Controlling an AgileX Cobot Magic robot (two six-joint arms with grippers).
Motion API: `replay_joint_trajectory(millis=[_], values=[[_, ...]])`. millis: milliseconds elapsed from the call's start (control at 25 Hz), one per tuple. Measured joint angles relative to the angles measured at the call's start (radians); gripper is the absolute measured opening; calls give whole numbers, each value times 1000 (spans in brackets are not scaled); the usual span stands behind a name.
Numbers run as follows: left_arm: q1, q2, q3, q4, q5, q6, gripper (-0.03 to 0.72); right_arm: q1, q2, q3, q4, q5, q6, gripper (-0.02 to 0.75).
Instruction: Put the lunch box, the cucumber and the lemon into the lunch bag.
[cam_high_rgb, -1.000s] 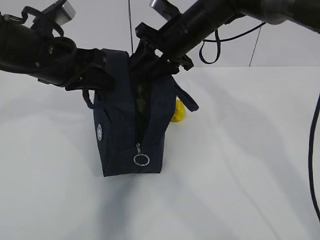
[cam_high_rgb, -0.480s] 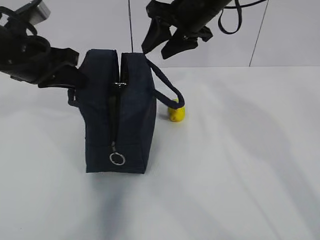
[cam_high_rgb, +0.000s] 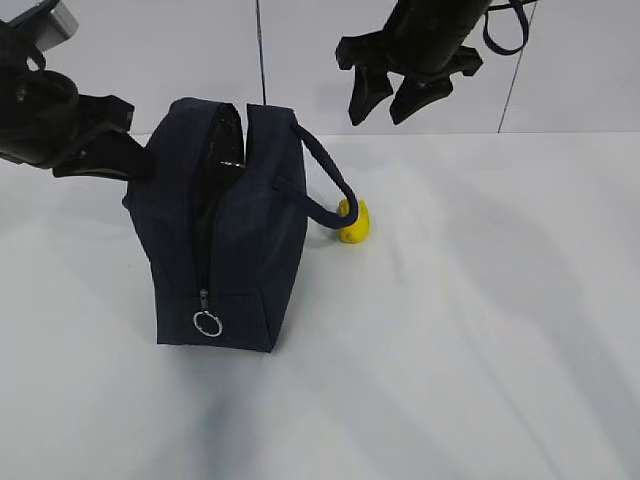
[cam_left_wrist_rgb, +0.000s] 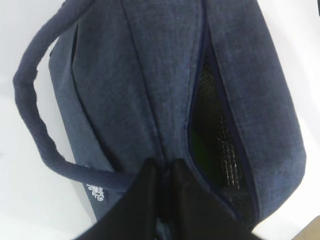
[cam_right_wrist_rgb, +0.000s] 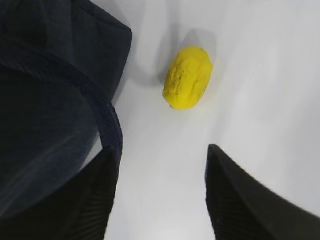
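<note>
lunch bag (cam_high_rgb: 225, 230) upright on table (cam_high_rgb: 480, 330), zip gaping (green glimpse inside) | lemon (cam_high_rgb: 354, 222) just beside bag's right handle | left gripper (cam_left_wrist_rgb: 162, 192) pinched on bag fabric | right gripper (cam_high_rgb: 390, 100) fingers apart, hanging above lemon

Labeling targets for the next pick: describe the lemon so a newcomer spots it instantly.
Find the dark navy lunch bag standing on the white table. On the table right beside the bag, just under its drooping loop handle, sits the lemon. It is the only bright yellow thing there, small and rounded.
</note>
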Motion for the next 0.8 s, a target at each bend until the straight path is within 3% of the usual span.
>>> replay_joint_trajectory(millis=[360,800], values=[[59,-21,0,-29,-12,0,17,0,0,94,-4,-4,57,425],[63,-22,0,-40,17,3,17,0,109,101,16,-82,95,425]])
